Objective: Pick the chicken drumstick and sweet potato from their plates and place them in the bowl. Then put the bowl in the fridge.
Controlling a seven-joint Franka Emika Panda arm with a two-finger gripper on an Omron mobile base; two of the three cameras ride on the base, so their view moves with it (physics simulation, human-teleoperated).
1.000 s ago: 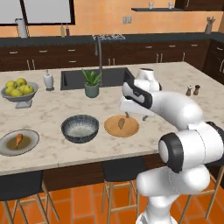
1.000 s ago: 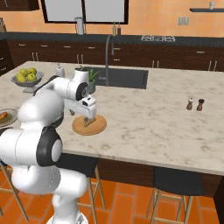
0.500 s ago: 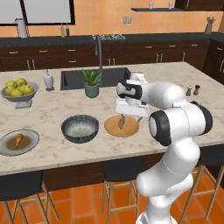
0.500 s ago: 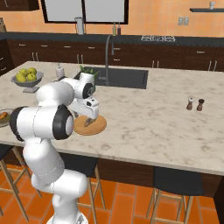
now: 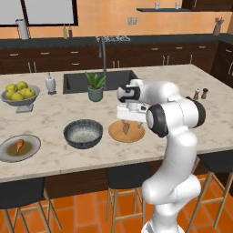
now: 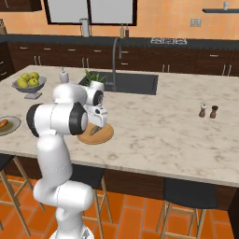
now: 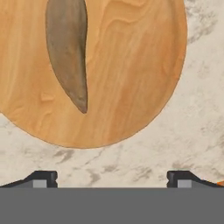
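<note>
Hand view has my gripper (image 7: 112, 178) spread wide and empty over the counter (image 7: 192, 87), wood plate (image 7: 131, 65) just ahead, sweet potato lying on it; left base view has the bowl (image 5: 83, 134) beside that plate, drumstick on the grey plate (image 5: 9, 154) beyond.

— What kind of place is it?
— A home kitchen: a marble island (image 5: 54, 116) with a sink (image 5: 100, 81) and faucet (image 5: 103, 54), dark cabinets (image 6: 186, 72), bar stools (image 5: 125, 175), and an orange tile floor (image 6: 135, 224).
</note>
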